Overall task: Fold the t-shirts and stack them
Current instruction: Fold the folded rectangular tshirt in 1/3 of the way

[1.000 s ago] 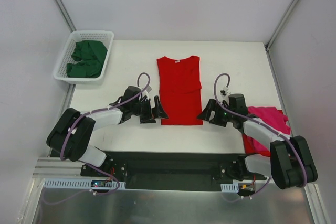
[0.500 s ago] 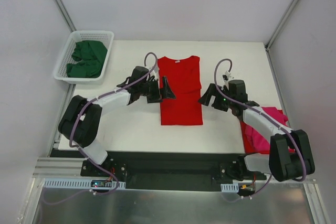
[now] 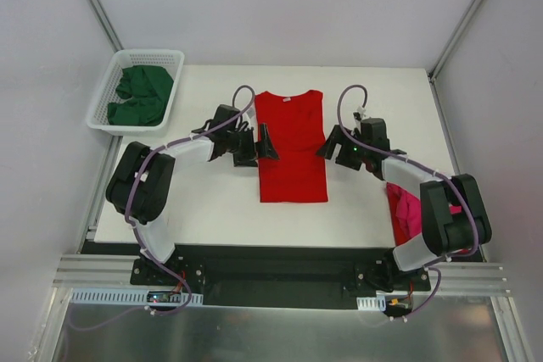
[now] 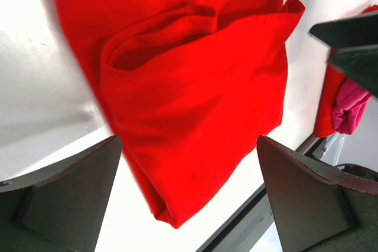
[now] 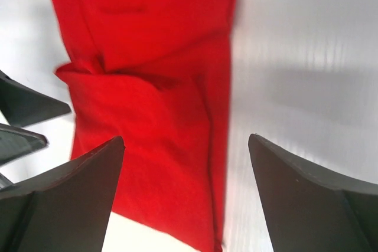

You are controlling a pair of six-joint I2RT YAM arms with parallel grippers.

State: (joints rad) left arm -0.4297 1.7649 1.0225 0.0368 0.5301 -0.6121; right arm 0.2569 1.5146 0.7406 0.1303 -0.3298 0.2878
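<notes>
1. You had the red t-shirt lying folded lengthwise in the middle of the surface.
2. Your left jaws stood wide open at its left edge, holding nothing.
3. Your right jaws gaped at its right edge, empty; whether they touched the cloth was unclear.
4. The magenta t-shirt lay under your right arm. The green t-shirts sat in the basket.

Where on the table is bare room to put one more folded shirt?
Bare: the far right corner beyond the right end effector; the near strip in front of the red t-shirt. Crowded: that shirt's flanks, with the left end effector too; the pink t-shirt fills near right.
</notes>
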